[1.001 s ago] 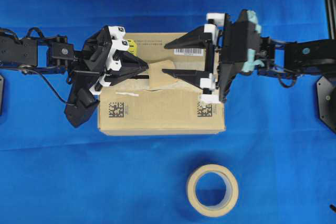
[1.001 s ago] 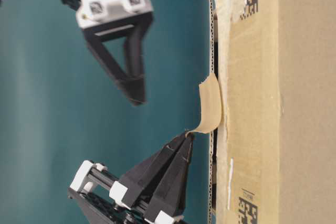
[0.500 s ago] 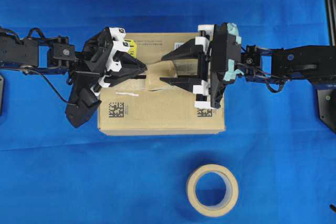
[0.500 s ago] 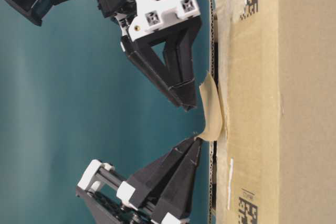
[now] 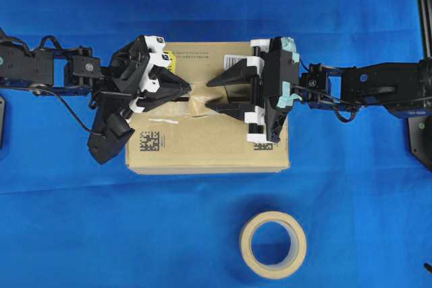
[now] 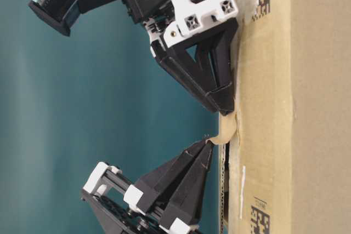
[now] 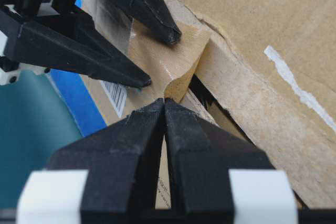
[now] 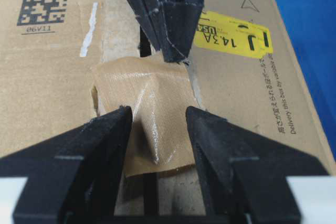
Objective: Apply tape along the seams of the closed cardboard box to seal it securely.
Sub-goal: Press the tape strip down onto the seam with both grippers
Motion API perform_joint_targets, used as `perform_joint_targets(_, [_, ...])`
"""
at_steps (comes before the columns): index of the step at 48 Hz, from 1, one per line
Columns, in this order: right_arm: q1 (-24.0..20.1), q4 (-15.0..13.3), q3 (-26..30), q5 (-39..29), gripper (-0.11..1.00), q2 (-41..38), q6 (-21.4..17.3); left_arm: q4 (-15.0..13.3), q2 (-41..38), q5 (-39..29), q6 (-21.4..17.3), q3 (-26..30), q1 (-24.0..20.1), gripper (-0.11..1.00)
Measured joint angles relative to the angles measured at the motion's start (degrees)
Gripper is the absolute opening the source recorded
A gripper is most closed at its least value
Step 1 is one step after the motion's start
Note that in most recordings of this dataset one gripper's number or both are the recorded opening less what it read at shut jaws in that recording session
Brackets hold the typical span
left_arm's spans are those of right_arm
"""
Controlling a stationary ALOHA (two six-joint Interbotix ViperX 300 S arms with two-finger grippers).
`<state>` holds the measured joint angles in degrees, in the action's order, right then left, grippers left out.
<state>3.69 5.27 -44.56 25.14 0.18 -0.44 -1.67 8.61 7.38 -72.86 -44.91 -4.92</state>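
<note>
The tan tape (image 8: 147, 114), creased and glossy, lies over the seams (image 5: 177, 100) mid-top of the cardboard box (image 5: 202, 146). The left gripper (image 5: 189, 90) pinches its 9 o'clock edge; the right gripper (image 5: 208, 94), jaws parted, presses its tips on it.

cardboard box (image 8: 47, 77): "06V11" under matrix code | yellow sticker (image 8: 231, 38): "14.3A", "J" | box side: "Delivery this box by variable size"

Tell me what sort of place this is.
Probably a robot lab test bench, not a real packing room: a plain blue cloth-covered table, one brown cardboard box, a beige ring-shaped tape roll, nothing else around.
</note>
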Motion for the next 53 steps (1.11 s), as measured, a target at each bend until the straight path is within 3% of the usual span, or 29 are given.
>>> perform_joint_targets(18, [0.1,2.7,-1.0,-0.2,0.46,-0.7,0.0,-0.1,-0.1,-5.1,-0.6,0.3,0.0,0.00])
perform_joint_targets(33, [0.1,3.1,-1.1,0.0,0.46,-0.7,0.0,-0.1,-0.1,-5.4,-0.7,0.4,-1.0,0.02])
perform_joint_targets(39, [0.1,3.2,-1.1,0.0,0.46,-0.7,-0.1,-0.1,-0.1,-5.4,-1.1,0.9,-1.5,0.22])
perform_joint_targets(47, [0.1,3.1,-1.0,0.0,0.46,-0.7,-0.1,-0.1,-0.1,-5.3,-3.7,1.8,-2.6,0.58])
perform_joint_targets(53, [0.2,3.2,-1.1,0.0,0.46,-0.7,-0.1,-0.1,-0.1,-5.3,-7.3,1.9,-2.7,0.59])
